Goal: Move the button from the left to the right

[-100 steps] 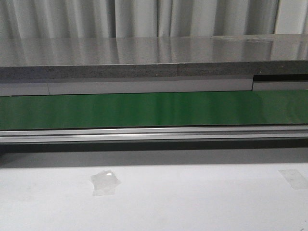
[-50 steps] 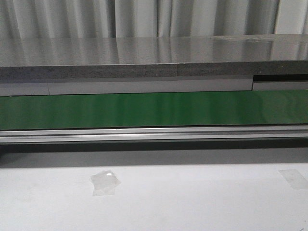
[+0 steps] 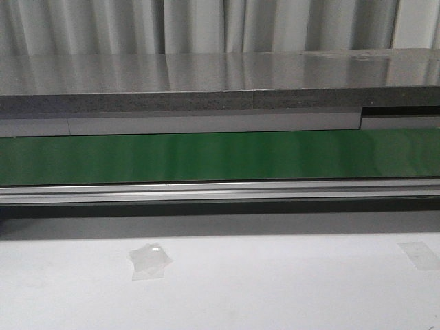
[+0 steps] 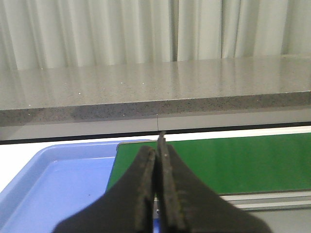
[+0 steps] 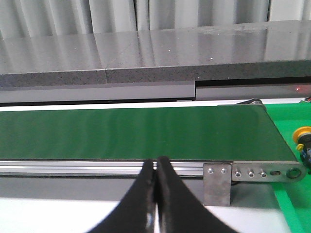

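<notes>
Nothing has moved in the front view since the earlier frames: the green belt [image 3: 220, 157] lies bare from edge to edge, and the scrap of clear tape [image 3: 150, 260] sits on the white table [image 3: 275, 282] where it was. Both tools are pressed together with nothing between the fingers: our left gripper [image 4: 156, 160] hangs over the seam where the blue tray [image 4: 58, 179] meets the belt's left end, and our right gripper [image 5: 156, 167] hovers in front of the belt's silver rail [image 5: 97, 167]. The button [image 5: 304, 138] shows only in the right wrist view, a yellow cap over a dark body cut off by the picture's edge, standing on the green surface [image 5: 291, 194] just past the belt's right end bracket [image 5: 216, 184]. We judge the step in hand to be waiting or getting ready, so we should part the fingers first, line up squarely over the boxy body instead of the rounded cap, and close low on its flat sides
</notes>
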